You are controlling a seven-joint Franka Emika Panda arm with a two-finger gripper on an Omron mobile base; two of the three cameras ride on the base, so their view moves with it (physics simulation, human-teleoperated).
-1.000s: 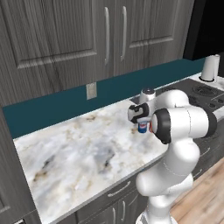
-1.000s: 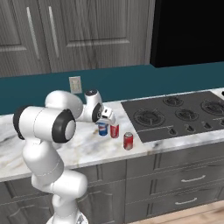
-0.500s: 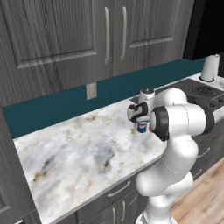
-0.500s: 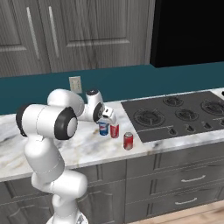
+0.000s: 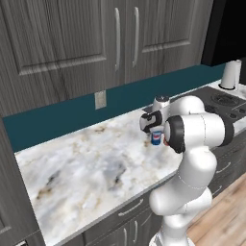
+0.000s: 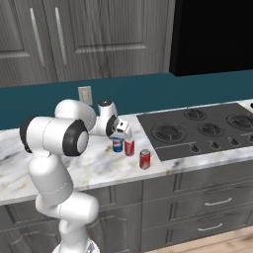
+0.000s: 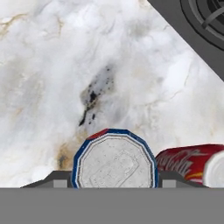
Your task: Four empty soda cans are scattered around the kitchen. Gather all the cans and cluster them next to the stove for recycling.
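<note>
On the marble counter (image 6: 94, 173), just left of the stove (image 6: 197, 131): blue can (image 6: 117, 144) upright, touching or nearly touching a red can (image 6: 129, 147), with another red can (image 6: 145, 159) standing near the front edge. Likely light, thin-walled and smooth, so easily dented or tipped; best taken across the round body below the silver top, with gentle pressure. Gripper (image 6: 118, 141) directly over the blue can, fingers (image 7: 57, 180) set about a can's width apart, flanking its sides; apparently closed on it, base seemingly at the counter.
</note>
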